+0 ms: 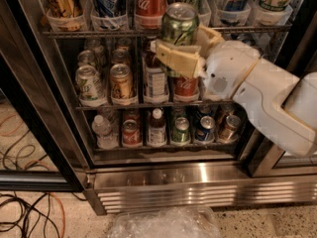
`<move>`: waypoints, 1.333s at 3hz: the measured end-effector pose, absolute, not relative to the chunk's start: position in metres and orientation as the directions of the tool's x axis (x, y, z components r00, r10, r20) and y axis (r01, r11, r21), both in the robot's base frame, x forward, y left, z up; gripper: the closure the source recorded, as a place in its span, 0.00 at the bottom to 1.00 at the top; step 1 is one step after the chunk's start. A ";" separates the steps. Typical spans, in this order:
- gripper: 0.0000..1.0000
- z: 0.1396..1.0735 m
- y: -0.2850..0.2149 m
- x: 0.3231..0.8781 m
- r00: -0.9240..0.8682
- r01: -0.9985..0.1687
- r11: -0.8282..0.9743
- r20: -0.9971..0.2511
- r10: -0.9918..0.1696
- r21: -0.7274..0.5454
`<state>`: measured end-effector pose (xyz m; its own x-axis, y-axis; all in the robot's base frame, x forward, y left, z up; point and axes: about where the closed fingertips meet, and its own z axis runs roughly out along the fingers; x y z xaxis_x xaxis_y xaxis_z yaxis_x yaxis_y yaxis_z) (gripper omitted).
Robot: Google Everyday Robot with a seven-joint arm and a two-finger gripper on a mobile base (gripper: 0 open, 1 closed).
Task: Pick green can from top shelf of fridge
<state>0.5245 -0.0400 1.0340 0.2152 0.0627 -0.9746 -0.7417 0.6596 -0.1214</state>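
Observation:
My gripper (184,49) is shut on the green can (179,26), a tall pale-green can with a silver lid. It holds the can upright in front of the fridge (198,180), out of its holder and just below the top shelf (94,33). A cream finger (173,58) wraps the can's front lower half and another shows behind it on the right. My white arm (267,100) reaches in from the right. On the top shelf a red Coca-Cola can (149,1) stands left of the held can.
The middle rack holds short cans (121,82) and a bottle (155,81). The bottom rack holds more cans (181,129) and bottles (102,130). A dark door frame (34,108) stands at the left. Cables (29,212) and clear plastic wrap (163,224) lie on the floor.

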 end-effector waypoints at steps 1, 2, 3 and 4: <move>1.00 1.016 -0.039 0.501 0.179 -0.778 0.619 -0.983 0.047 -0.112; 1.00 0.999 -0.041 0.483 0.144 -0.797 0.595 -0.989 0.023 -0.103; 1.00 0.983 -0.052 0.446 0.096 -0.778 0.626 -0.994 0.046 -0.046; 1.00 0.983 -0.052 0.446 0.096 -0.778 0.626 -0.994 0.046 -0.046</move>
